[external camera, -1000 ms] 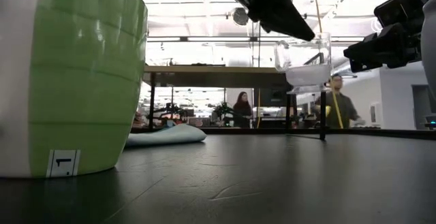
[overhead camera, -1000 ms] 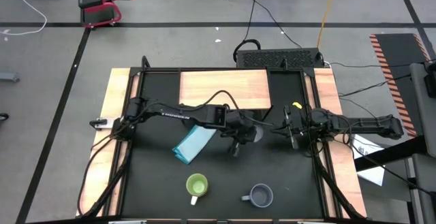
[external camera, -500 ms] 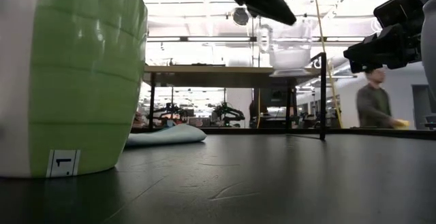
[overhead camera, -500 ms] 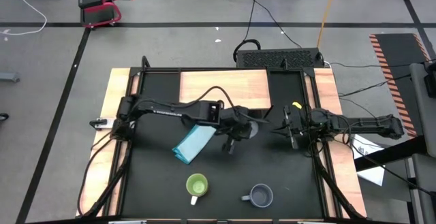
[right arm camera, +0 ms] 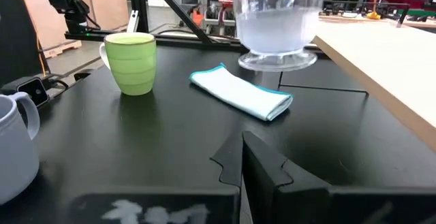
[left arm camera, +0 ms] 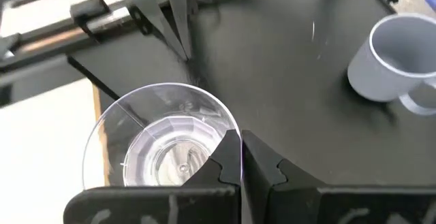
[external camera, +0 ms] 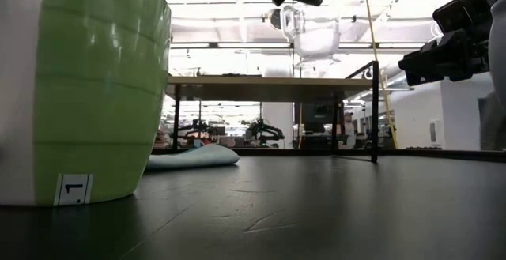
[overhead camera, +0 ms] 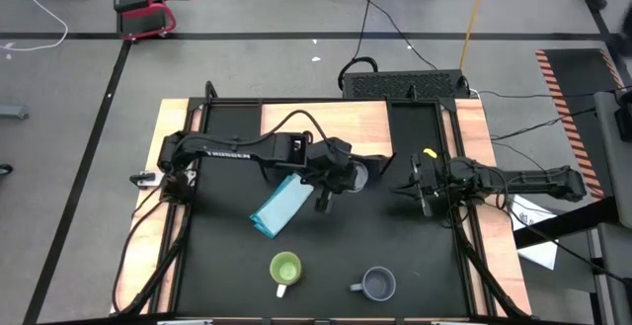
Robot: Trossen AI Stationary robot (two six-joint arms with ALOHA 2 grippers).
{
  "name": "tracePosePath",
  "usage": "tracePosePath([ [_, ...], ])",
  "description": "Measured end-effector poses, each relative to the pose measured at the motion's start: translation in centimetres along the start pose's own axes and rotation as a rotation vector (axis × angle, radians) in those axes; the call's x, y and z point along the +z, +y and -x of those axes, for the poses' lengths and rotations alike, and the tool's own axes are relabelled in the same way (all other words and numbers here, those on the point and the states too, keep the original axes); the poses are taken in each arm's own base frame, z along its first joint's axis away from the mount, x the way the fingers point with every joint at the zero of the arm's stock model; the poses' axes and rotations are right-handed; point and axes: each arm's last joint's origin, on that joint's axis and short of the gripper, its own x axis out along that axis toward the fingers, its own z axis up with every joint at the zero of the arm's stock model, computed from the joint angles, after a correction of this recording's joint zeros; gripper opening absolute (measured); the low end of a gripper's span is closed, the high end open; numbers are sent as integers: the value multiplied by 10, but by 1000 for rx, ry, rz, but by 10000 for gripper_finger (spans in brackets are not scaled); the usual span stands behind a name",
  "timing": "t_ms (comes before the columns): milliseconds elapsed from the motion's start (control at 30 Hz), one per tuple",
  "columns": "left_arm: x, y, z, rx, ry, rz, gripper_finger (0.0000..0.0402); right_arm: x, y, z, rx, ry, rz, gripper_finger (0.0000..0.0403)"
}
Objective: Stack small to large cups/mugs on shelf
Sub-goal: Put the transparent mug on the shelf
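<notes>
My left gripper point(overhead camera: 343, 178) is shut on the small clear glass cup point(overhead camera: 356, 177), held in the air just off the near edge of the light-wood shelf point(overhead camera: 326, 127). In the low view the cup point(external camera: 313, 35) hangs higher than the shelf top point(external camera: 269, 79). The lime-green mug point(overhead camera: 285, 269) and the grey-blue mug point(overhead camera: 378, 284) stand on their bases near the table's near edge. My right gripper point(overhead camera: 419, 188) is shut and empty at the table's right side, level with the cup. My left gripper pinches the glass cup's wall at the rim point(left arm camera: 236, 141), one finger point(left arm camera: 221, 166) inside the cup and one point(left arm camera: 266, 171) outside. The fingers come from above, from the table's left. The cup hangs upright below them, lifted clear of table and shelf.
A folded light blue cloth point(overhead camera: 280, 206) lies on the black mat near and left of the cup. The shelf stands on dark legs point(external camera: 175, 118) at the far middle. Wooden strips point(overhead camera: 163, 167) border the mat on both sides. Black frame rods point(left arm camera: 170, 13) stand beside the shelf.
My left gripper has carried the glass cup up and toward the table's far edge, a little to the left, toward the shelf. The cup has stayed upright and has risen from below shelf-top height to above it.
</notes>
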Motion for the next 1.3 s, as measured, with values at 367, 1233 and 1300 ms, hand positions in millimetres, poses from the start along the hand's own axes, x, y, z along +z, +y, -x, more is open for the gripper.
tracePosePath([
  [367, -4, -2, 10, -19, 49, 2, 0, 0, 0, 0, 0, -1, -4, 0],
  [1233, -1, -6, 163, 176, -69, 73, 0, 1, 0, 0, -2, -6, -6, 0],
  [1300, -2, -5, 169, 181, -76, 85, 0, 1, 0, 0, -1, -6, -6, 0],
])
